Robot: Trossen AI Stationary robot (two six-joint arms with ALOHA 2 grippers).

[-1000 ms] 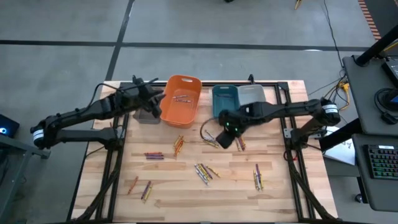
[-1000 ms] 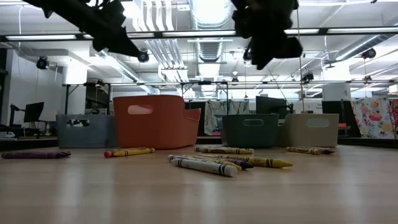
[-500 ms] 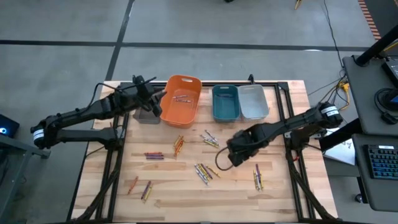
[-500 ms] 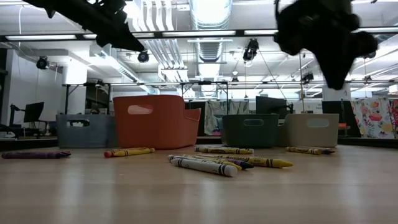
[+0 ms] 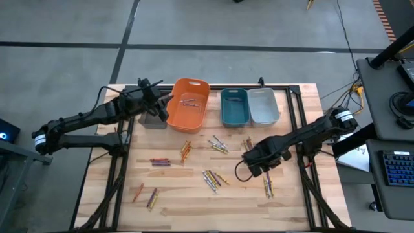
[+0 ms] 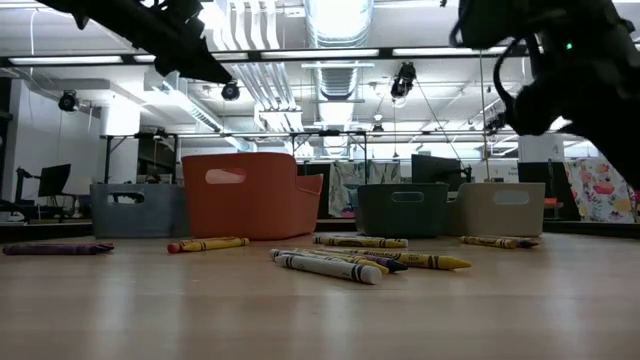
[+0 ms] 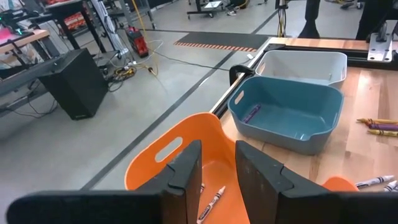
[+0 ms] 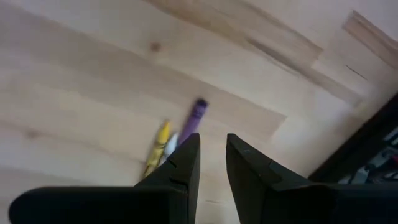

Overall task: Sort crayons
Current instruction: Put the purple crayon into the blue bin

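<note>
Across the middle of the table (image 5: 194,207), most of the crayons lie loose and unsorted: a pair (image 5: 160,161) at about 9 o'clock, a bunch (image 5: 213,178) near the centre, a small group (image 5: 268,184) toward 4 o'clock, more (image 5: 147,196) at 7 o'clock. At 12 o'clock stand the bins. A few sticks already lie in the orange bin (image 5: 189,101) and one purple stick in the teal bin (image 7: 287,116); the pale bin (image 5: 262,105) looks bare. So the sorting is, by my judgement, barely begun.

Over the left rim of the orange bin hangs the left gripper (image 7: 217,180), its fingers parted by a narrow gap with nothing between them. Toward 4 o'clock, the right gripper (image 8: 211,163) hovers over a purple crayon (image 8: 196,116) and a yellow crayon (image 8: 158,147), fingers likewise slightly apart and empty. It seems about to pick one of these.
</note>
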